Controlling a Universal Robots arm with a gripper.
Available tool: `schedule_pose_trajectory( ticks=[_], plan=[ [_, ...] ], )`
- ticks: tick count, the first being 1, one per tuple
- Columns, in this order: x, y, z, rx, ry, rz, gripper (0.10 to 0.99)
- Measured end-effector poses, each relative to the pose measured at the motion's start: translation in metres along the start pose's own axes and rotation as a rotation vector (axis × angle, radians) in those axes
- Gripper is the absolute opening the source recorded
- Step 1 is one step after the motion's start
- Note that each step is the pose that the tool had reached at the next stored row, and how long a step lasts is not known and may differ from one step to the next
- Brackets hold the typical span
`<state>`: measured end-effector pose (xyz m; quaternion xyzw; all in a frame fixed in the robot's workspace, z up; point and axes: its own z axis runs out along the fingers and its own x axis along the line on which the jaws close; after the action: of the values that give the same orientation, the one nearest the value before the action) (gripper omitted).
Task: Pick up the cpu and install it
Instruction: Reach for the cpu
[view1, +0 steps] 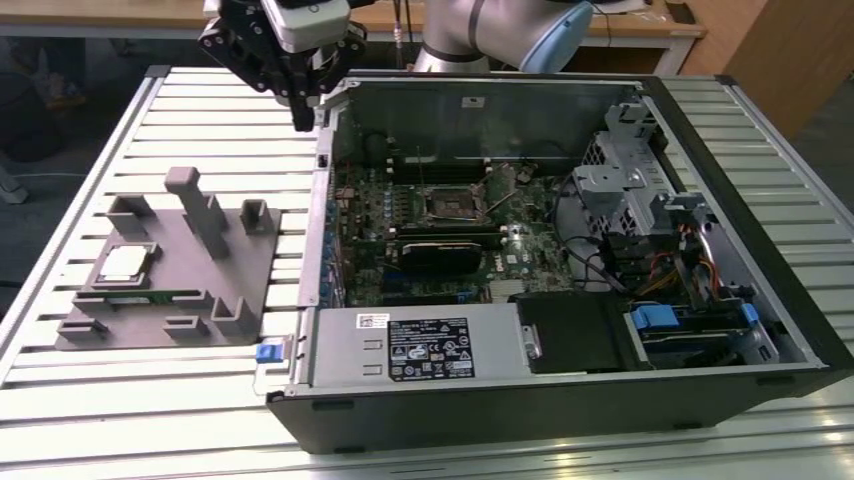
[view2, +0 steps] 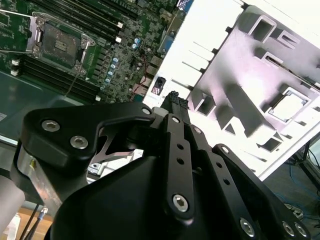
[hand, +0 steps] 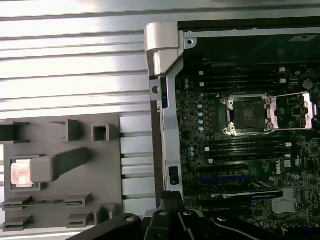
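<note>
**Silver cpu in the holder tray, gripper high over the case corner**

Pale and square, the cpu (view1: 123, 263) lies flat in a recess of the grey holder tray (view1: 134, 320), toward the tray's left in the exterior view. In the first wrist view one of the tray's posts overlaps part of the chip (hand: 21, 175); in the second wrist view its bright top (view2: 286, 106) is fully visible. The tray sits on the slatted metal table (view1: 200, 110), just beside the left wall of the open computer case (view1: 561, 400).

The arm (view1: 494, 30) comes in from the far side. Its wrist is turned down, so the gripper (view1: 304, 120) points at the table. The gripper hangs above the far left corner of the case, well apart from the cpu and clear of the tray posts.

Both wrist views show the fingertips (view2: 175, 100) drawn together into one dark tip (hand: 170, 196). They hold nothing and touch nothing.

Inside the case, the motherboard socket (view1: 454, 203) sits near the middle of the board with its metal frame swung open (hand: 248, 115). Memory slots run on either side of it. Bare table slats lie between the tray's far edge and the gripper, and the case's upright left wall stands between the tray and the socket.
</note>
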<state>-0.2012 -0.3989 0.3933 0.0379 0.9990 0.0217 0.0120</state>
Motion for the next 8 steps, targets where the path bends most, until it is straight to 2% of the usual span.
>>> schedule_pose_trajectory(
  ticks=[8],
  plan=[
    [0.0039,-0.0003,-0.0001,0.0,0.0002,0.0,0.106]
  ],
)
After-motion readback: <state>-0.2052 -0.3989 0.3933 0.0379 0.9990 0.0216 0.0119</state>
